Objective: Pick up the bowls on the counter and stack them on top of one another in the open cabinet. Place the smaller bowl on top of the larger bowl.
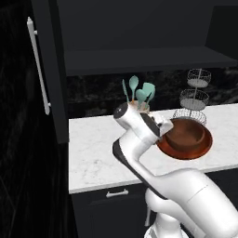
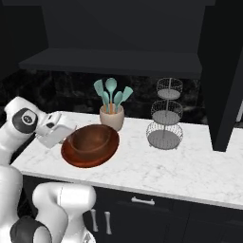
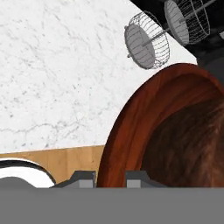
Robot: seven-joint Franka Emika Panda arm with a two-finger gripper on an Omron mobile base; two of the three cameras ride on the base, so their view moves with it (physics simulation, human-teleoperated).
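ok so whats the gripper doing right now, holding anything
Gripper: closed on the rim of the big brown bowl, which is tilted and lifted off the counter.

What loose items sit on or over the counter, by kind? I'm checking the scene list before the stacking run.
Wooden bowls: 2, the larger bowl, tilted in the gripper, and the smaller one inside it
Utensil cups: 1
Teal utensils: 5
Wire basket stands: 1
Total: 9

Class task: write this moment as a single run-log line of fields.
hand: shut on larger bowl rim | bowl: tilted, lifted above counter | cabinet shelf: no bowl yet | smaller bowl: inside larger bowl
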